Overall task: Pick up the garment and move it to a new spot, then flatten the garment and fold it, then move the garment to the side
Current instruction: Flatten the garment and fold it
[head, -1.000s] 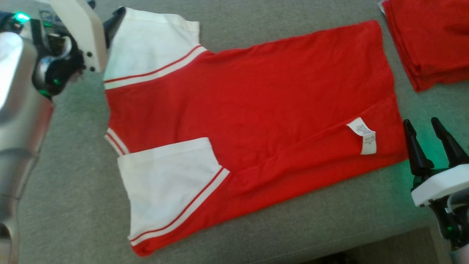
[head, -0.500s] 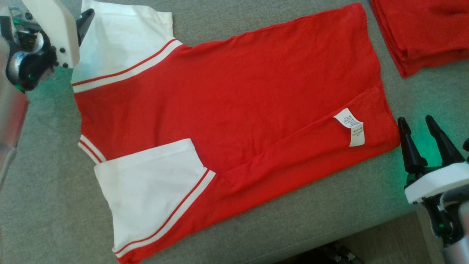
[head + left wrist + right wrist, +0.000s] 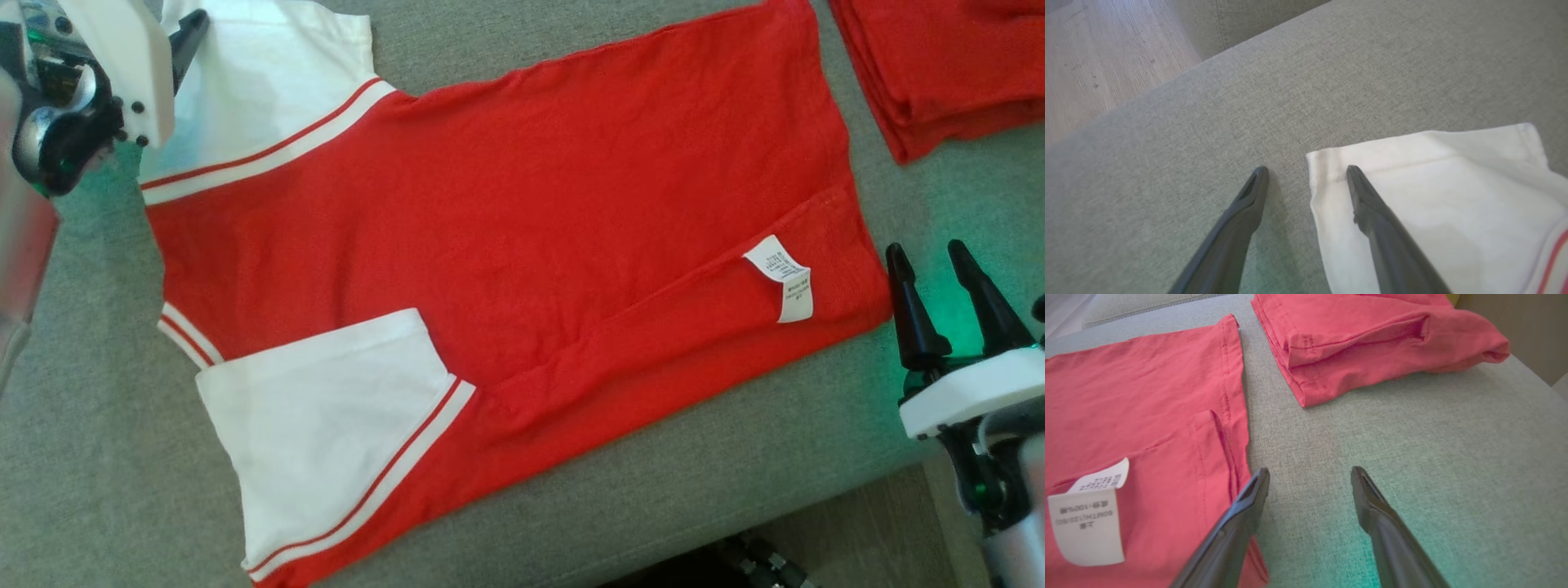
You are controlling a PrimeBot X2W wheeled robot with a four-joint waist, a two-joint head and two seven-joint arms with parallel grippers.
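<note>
While your left gripper (image 3: 1306,173), spread, straddles a sleeve edge of the red-and-white cloth shirt (image 3: 531,204), your right gripper (image 3: 1309,473) hovers spread beside its hem.

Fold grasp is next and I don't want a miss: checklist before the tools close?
1. Left tool open, white sleeve corner between its fingers: ok.
2. Right tool open at the hem of the garment: ok.
3. Garment flat: not ok, a fold ridge runs past the care label.
4. Folded red stack clear of the hem: ok, grey cushion between.
5. Fingers touching cloth: cannot tell.
</note>
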